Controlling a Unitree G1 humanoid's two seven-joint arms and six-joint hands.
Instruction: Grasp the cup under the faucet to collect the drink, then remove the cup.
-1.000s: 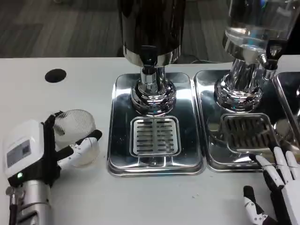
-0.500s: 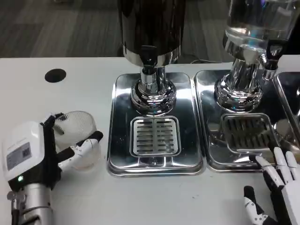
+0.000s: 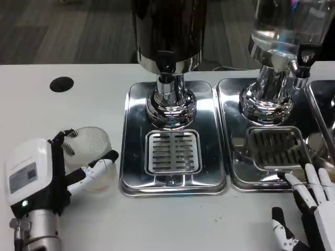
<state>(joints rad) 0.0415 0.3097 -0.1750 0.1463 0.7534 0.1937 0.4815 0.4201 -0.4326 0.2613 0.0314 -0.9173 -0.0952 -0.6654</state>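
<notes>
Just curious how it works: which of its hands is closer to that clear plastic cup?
Left. The left hand has its fingers around the clear plastic cup; the right hand waits far across the table by the right drip tray.

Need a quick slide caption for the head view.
Left hand grips clear cup beside the dark dispenser's drip tray; right hand waits.

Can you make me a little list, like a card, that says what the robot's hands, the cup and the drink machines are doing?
left hand: fingers around the clear cup
clear cup: on the white table, left of the trays, not under a faucet
right hand: holds nothing, fingers apart, by the right tray's front edge
dark dispenser: faucet above the middle drip tray, grate bare
clear dispenser: over the right drip tray
</notes>
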